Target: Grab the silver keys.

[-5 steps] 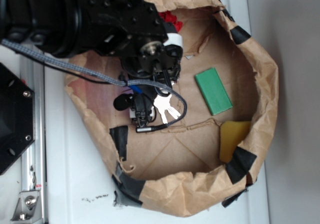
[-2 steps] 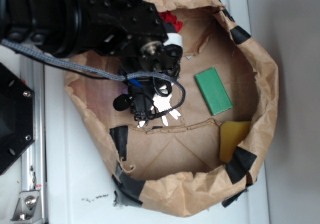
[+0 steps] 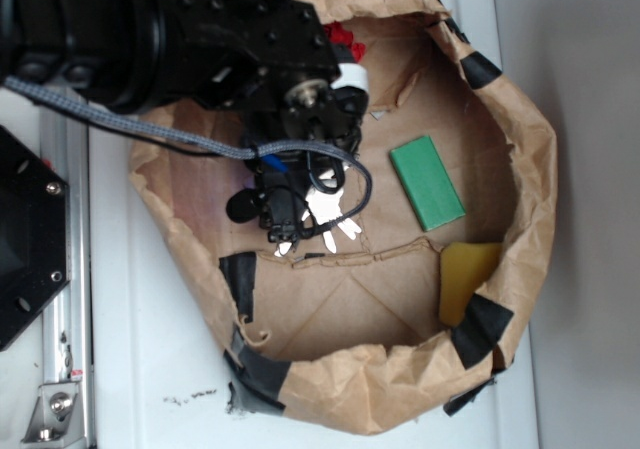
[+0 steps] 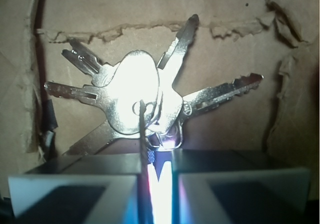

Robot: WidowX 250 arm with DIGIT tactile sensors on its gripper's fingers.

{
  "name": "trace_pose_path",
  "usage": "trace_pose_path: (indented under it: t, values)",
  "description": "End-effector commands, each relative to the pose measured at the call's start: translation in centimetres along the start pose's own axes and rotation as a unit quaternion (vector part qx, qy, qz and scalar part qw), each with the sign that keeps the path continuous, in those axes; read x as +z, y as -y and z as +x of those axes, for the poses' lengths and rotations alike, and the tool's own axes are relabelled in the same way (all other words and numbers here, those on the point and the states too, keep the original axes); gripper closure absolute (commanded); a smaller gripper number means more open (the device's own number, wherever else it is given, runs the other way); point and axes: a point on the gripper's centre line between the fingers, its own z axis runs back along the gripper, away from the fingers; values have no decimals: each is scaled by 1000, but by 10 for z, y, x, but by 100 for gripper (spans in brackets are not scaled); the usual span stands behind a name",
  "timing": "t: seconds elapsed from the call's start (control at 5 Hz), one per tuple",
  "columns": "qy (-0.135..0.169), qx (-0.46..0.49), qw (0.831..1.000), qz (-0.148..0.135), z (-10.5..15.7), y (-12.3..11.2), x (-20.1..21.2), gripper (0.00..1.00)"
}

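Exterior view, left to right: a black mount [image 3: 25, 239] on a metal rail [image 3: 62, 409] at the left edge; the black arm [image 3: 150, 34] reaching in from the upper left, trailed by a braided cable [image 3: 150, 134]; the gripper [image 3: 290, 231] pointing down into a shallow brown paper tray [image 3: 520, 169] patched with black tape [image 3: 240, 274]. The keys [image 3: 330, 209] hang at the gripper tip, fanned bright against the paper floor, just above a torn crease. A red object [image 3: 343, 37] shows behind the arm near the tray's top wall. Right of the keys and apart from them lies a green block [image 3: 427, 182]; a yellow piece [image 3: 465, 279] rests near the right wall. Wrist view: the jaws are drawn narrow, pinching the thin wire ring [image 4: 150, 144] between the two pads [image 4: 75, 186], and the keys [image 4: 137, 97] splay above them in five directions over the brown paper.
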Motion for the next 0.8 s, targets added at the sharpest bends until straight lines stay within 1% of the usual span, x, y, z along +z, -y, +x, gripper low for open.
trace_pose_path:
  t: [0.0, 0.2, 0.4, 0.6]
  values:
    - [26, 45, 995, -88, 5, -10, 89, 100]
    - [54, 57, 992, -100, 13, -1, 117, 100]
    - [55, 52, 994, -76, 12, 4, 106, 100]
    - [87, 32, 996, -7, 3, 22, 90, 100]
